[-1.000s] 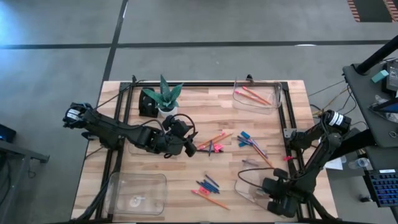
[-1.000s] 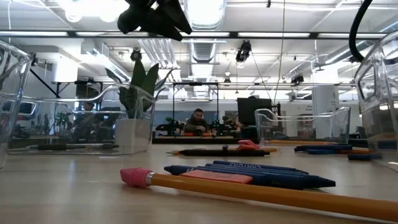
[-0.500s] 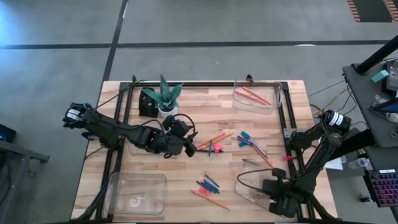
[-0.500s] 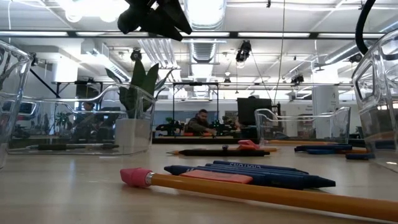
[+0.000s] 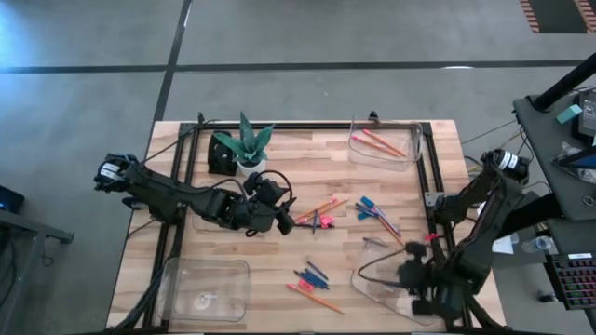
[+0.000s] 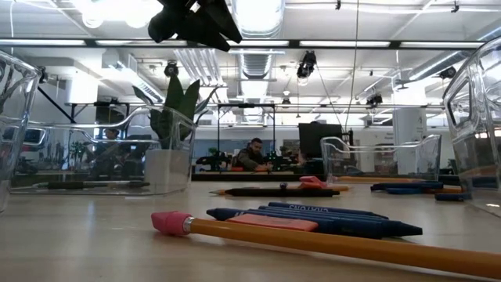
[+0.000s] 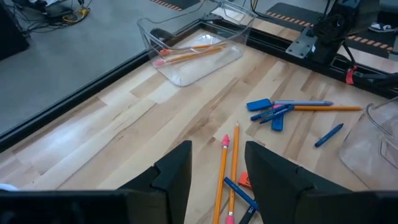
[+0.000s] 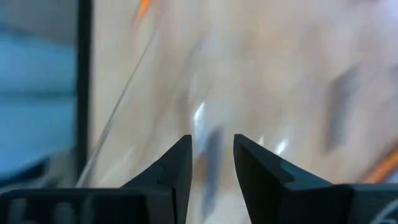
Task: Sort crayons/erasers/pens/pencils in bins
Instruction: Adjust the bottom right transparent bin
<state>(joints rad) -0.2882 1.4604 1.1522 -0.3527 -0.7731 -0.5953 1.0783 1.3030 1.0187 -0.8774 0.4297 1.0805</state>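
Four clear bins stand on the wooden table: far right (image 5: 410, 140) holding pencils (image 5: 380, 141), near right (image 5: 368, 284), near left (image 5: 207, 288), and one under my left arm (image 5: 200, 223). Loose pencils (image 5: 321, 208), blue sticks (image 5: 372, 210) and a near group (image 5: 313, 279) lie on the table's middle. My left gripper (image 5: 282, 218) hovers open beside the middle pencils (image 7: 225, 168), nothing between its fingers. Above the near right bin, my right gripper (image 5: 417, 284) stands open (image 8: 211, 163); its view is blurred. A pink eraser (image 6: 274, 223) lies on the blue sticks.
A white pot with a green plant (image 5: 244, 147) stands at the far left behind my left arm. A black frame (image 5: 307, 126) runs along the table's edges. A person (image 6: 252, 153) sits far off in the room behind.
My right gripper has risen over the near right bin and shifted a little toward the table's far edge, its wrist rolling as it went. Everything on the table lies as before.
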